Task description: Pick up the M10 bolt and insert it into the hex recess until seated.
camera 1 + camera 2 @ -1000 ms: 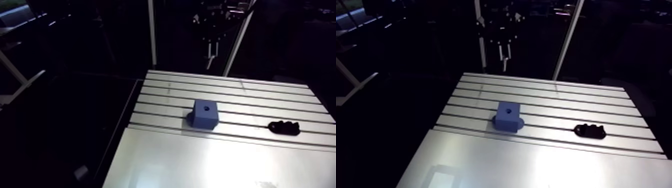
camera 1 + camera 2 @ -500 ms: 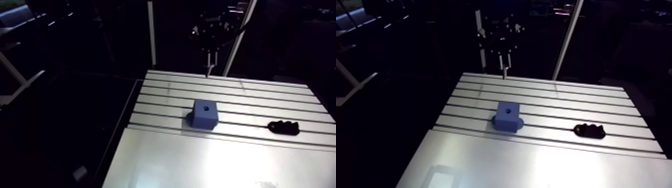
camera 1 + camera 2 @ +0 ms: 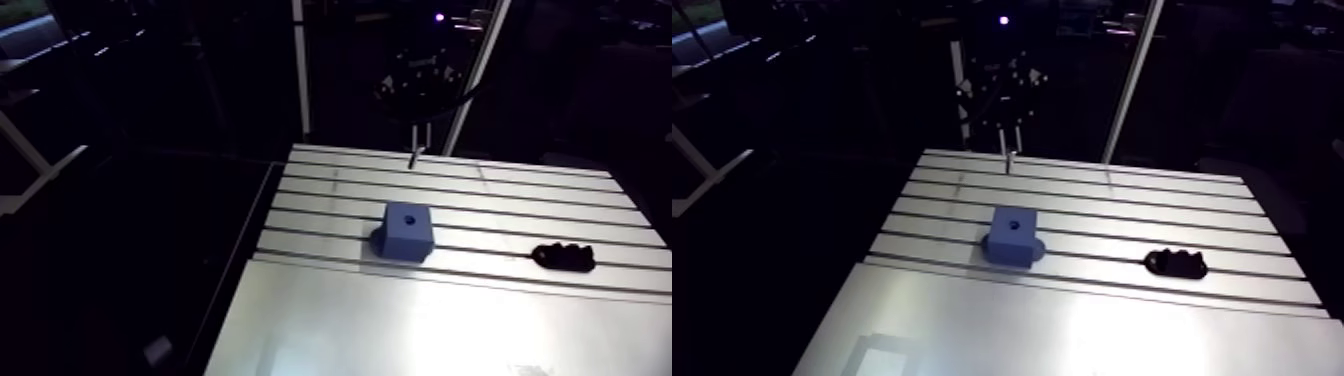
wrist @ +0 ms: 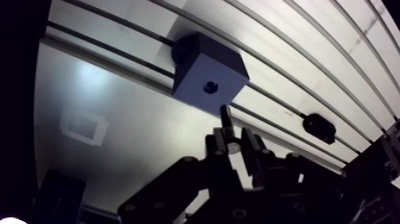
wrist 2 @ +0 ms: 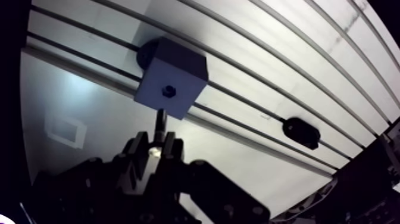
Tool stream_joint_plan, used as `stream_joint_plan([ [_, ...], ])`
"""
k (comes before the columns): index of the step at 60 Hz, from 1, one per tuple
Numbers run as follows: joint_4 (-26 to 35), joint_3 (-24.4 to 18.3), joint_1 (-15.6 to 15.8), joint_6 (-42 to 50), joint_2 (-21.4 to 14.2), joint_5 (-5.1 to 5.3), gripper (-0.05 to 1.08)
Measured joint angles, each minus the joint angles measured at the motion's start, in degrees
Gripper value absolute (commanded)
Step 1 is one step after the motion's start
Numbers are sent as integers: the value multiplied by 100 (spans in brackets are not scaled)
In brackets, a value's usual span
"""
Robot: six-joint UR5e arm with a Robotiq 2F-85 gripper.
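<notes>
Slotted table [image 3: 520, 190], blue block [image 3: 406, 230], black clamp [image 3: 563, 257] perhaps, tool [image 4: 234, 143] gripping bolt [image 4: 227, 117]

The blue block [image 3: 405, 231], a hole in its top, sits on the slotted table [image 3: 520, 190], a black part [image 3: 565, 257] well apart from it. Over the far edge hangs the gripper [image 3: 417, 127], the bolt [image 3: 413, 156] pointing down

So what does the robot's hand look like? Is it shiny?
Mostly not shiny. The gripper is black and chunky, with two short blocky fingers side by side. Behind them its body is built of angled black bars with round screw holes. In the arm view it is just a small dark shape speckled with tiny bright dots.
</notes>
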Motion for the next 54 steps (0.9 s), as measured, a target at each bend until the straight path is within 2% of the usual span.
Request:
stream_joint_plan([
  [54,-184,315,-32,-573,-97,-39,108],
])
